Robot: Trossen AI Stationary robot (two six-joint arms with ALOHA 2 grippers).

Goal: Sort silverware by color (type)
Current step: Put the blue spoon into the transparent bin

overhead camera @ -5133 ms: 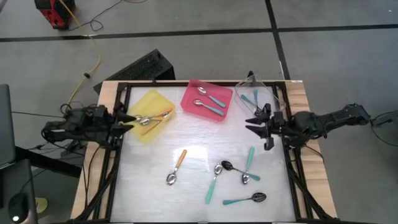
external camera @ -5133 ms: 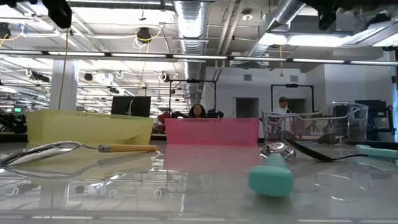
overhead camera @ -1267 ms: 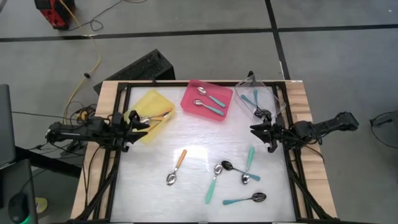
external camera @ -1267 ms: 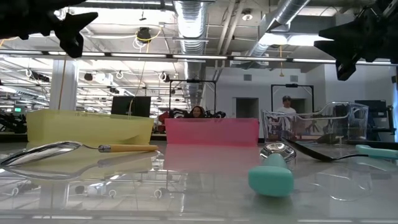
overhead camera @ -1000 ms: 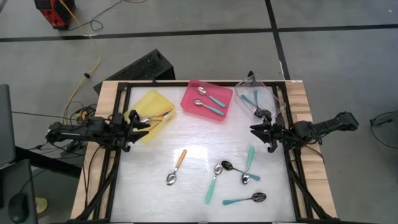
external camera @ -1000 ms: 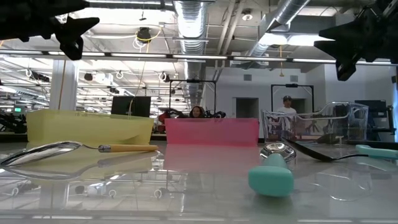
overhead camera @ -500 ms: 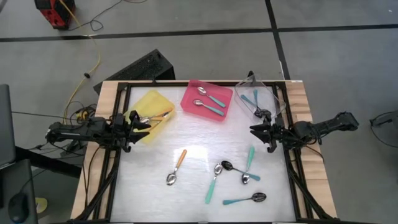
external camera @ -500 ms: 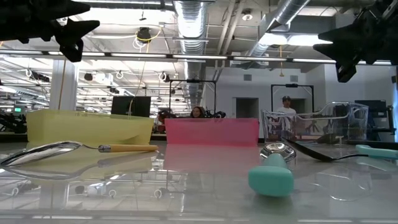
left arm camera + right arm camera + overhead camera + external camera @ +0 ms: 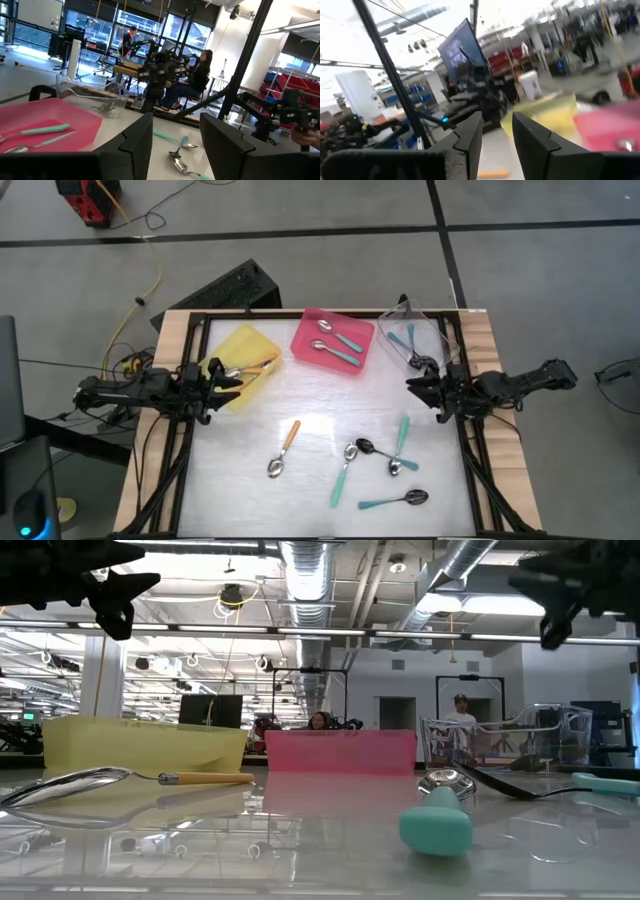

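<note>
Fig. legend, high view w/ wrist views. Right gripper (image 9: 412, 388): fingers apart, nothing between them, hanging over the table's right edge just below the clear tray (image 9: 428, 330); vs. half a sec ago it has pulled back slightly toward its own side, away from the loose spoons. Left gripper (image 9: 236, 376): fingers apart, empty, over the near corner of the yellow tray (image 9: 226, 393); no shift in the last sec. Reading: neither arm carries a spoon, so prob. a pause between picks; sorting looks roughly half done.

Silverware, sorted so far: orange-handled spoons (image 9: 252, 368) w/ silver bowls in the yellow tray; two teal-handled silver spoons (image 9: 336, 344) in the pink tray (image 9: 308, 330); teal-handled dark-bowl spoons (image 9: 410, 346) in the clear tray.

Silverware loose on the table (image 9: 240, 470): orange spoon (image 9: 284, 448), silver bowl, alone at centre-left. To its right a cluster: long teal spoon (image 9: 343, 471) w/ silver bowl; black-bowl spoon (image 9: 374, 452) crossing a teal spoon (image 9: 400, 444) w/ silver bowl. Teal spoon w/ black bowl (image 9: 394, 500) lies nearest the front edge, apart from the cluster. Handles matte plastic, bowls shiny; the crossed pair will likely need care to separate
</note>
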